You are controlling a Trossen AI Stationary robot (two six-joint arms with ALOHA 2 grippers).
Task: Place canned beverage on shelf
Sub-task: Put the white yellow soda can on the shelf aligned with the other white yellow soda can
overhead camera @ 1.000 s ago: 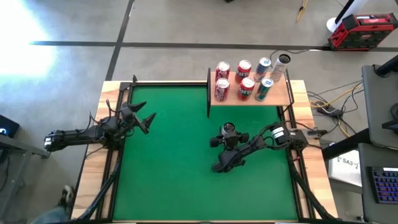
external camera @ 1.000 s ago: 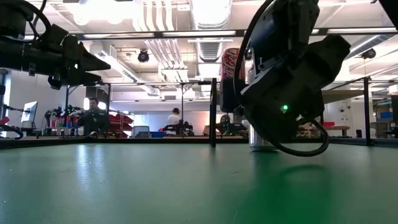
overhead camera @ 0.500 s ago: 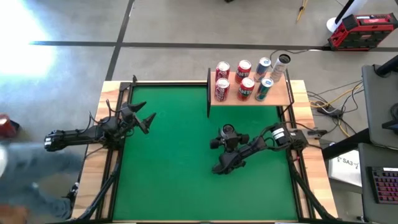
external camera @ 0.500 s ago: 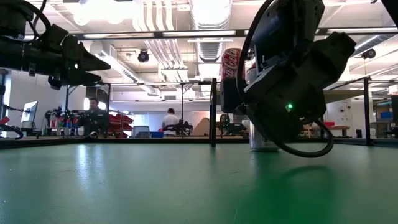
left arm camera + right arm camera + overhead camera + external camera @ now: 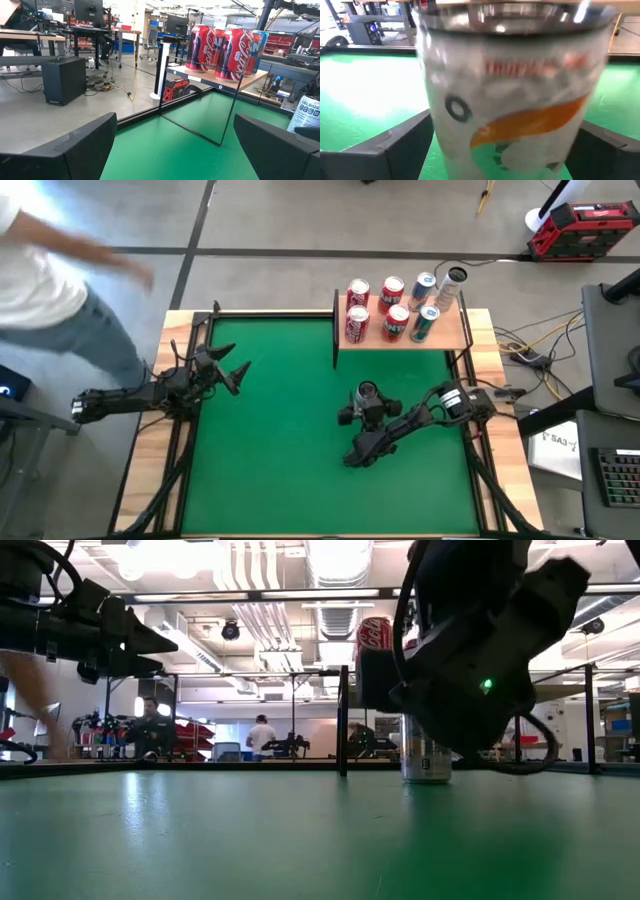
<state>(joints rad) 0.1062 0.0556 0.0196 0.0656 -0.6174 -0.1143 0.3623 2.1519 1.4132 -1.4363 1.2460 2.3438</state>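
A white canned beverage with an orange mark stands upright on its base on the green table, in front of the shelf. The shelf is a tan board at the far right, raised on a thin dark frame, and several red and blue cans stand on it. My right gripper is open, one finger on either side of the white can, on its near side, apart from it. My left gripper is open and raised over the table's left part, holding nothing.
The shelf's dark upright post stands just left of the can. A person is passing beyond the table's far left corner. Bare green felt lies between the two arms and toward the near edge.
My right gripper has opened and let go of the white can, and its wrist has risen and drawn back slightly toward the near edge. The can stays upright where it stood. A person has walked in at the far left.
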